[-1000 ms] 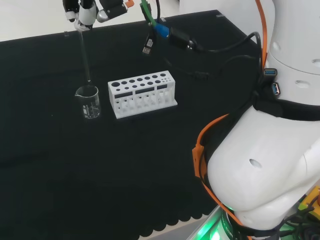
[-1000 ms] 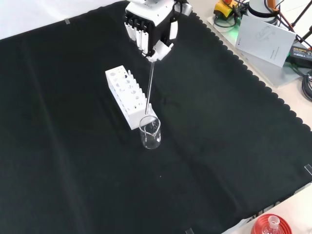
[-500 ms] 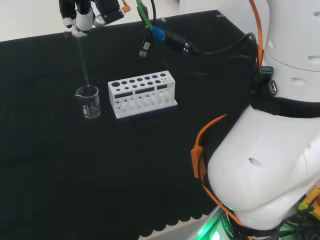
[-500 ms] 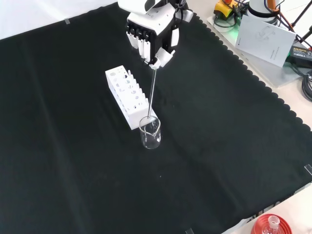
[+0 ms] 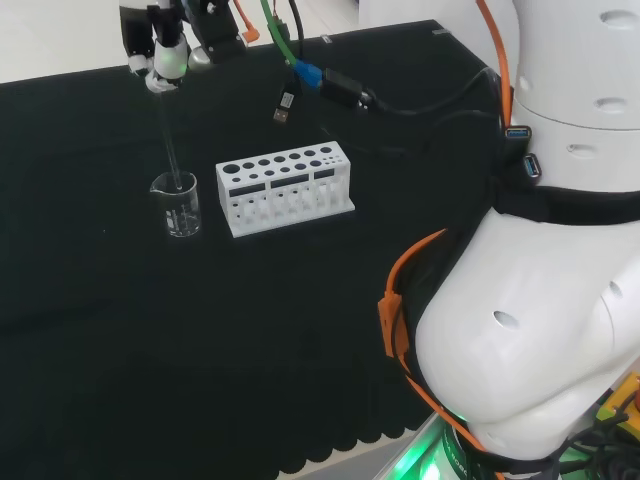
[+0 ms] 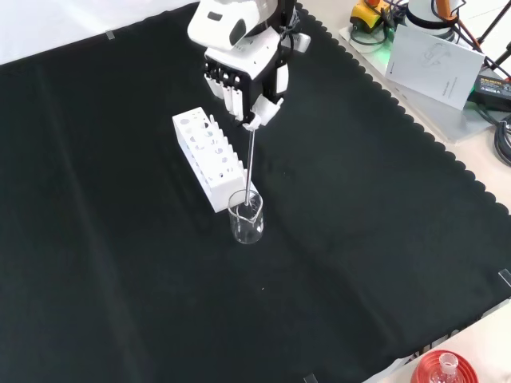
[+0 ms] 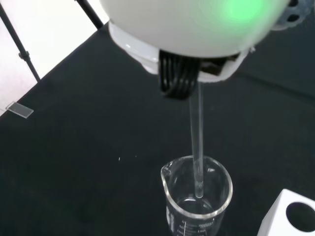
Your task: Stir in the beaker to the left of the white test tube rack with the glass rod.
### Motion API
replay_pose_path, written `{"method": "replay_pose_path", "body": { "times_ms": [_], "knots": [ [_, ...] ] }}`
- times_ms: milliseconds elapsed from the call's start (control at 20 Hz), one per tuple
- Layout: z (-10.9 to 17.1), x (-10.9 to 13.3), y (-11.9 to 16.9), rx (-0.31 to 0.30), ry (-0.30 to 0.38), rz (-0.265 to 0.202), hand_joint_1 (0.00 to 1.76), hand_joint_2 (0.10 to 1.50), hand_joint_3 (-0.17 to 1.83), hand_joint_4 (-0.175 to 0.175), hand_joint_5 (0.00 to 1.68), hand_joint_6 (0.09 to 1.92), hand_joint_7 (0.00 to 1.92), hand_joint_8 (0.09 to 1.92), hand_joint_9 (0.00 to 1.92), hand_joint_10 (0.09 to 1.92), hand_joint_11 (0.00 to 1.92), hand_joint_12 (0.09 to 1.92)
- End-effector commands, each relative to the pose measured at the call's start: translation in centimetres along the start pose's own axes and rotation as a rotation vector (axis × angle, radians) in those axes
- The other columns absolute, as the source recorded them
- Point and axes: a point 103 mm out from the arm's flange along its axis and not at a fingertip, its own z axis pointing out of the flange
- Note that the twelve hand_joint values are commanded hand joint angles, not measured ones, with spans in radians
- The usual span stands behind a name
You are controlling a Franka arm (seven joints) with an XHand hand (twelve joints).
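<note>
A small clear beaker (image 5: pixel 182 205) (image 6: pixel 247 217) (image 7: pixel 196 200) stands on the black cloth just left of the white test tube rack (image 5: pixel 284 187) in the head view, and just in front of the rack (image 6: pixel 208 159) in the front view. My hand (image 5: pixel 160 45) (image 6: pixel 246 76) hangs above the beaker, its fingers curled round the top of a thin glass rod (image 5: pixel 171 140) (image 6: pixel 250 163) (image 7: pixel 198 142). The rod points almost straight down. Its lower end is inside the beaker, a little below the rim in the wrist view.
A corner of the rack (image 7: pixel 292 216) lies close beside the beaker. Loose cables (image 5: pixel 310 70) dangle from the wrist above the rack. A red ribbed stand with a flask (image 6: pixel 445 369) sits at the cloth's near edge. Papers (image 6: pixel 437 56) lie beyond the cloth's right side.
The hand has come down and shifted slightly over the beaker. The rod's tip, which was above the rim a second ago, is now inside the beaker.
</note>
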Motion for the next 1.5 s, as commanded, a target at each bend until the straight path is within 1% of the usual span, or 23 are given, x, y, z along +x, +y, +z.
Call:
{"method": "replay_pose_path", "body": {
  "times_ms": [50,200,300,650,850,1100,1300,1500],
  "knots": [
    [1.8,-1.0,0.5,0.017,0.029,-0.008,1.45,0.48,0.86,-0.175,1.23,0.68,1.43,0.57,1.72,0.09,1.62,0.47],
    [2.8,-1.4,0.7,0.038,0.041,0.0,1.45,0.48,0.86,-0.175,1.23,0.68,1.43,0.57,1.72,0.09,1.62,0.47],
    [3.3,-1.3,0.8,0.048,0.043,-0.002,1.45,0.48,0.86,-0.175,1.23,0.68,1.43,0.57,1.72,0.09,1.62,0.47],
    [4.5,0.8,2.0,0.078,0.039,-0.045,1.45,0.48,0.86,-0.175,1.23,0.68,1.43,0.57,1.72,0.09,1.62,0.47],
    [5.1,1.3,2.9,0.093,0.039,-0.059,1.45,0.48,0.86,-0.175,1.23,0.68,1.43,0.57,1.72,0.09,1.62,0.47],
    [5.1,1.0,4.4,0.105,0.042,-0.071,1.45,0.48,0.86,-0.175,1.23,0.68,1.43,0.57,1.72,0.09,1.62,0.47],
    [4.6,0.5,5.4,0.105,0.041,-0.082,1.45,0.48,0.86,-0.175,1.23,0.68,1.43,0.57,1.72,0.09,1.62,0.47],
    [4.2,-0.8,5.6,0.099,0.045,-0.074,1.45,0.48,0.86,-0.175,1.23,0.68,1.43,0.58,1.72,0.09,1.62,0.47]
  ]
}}
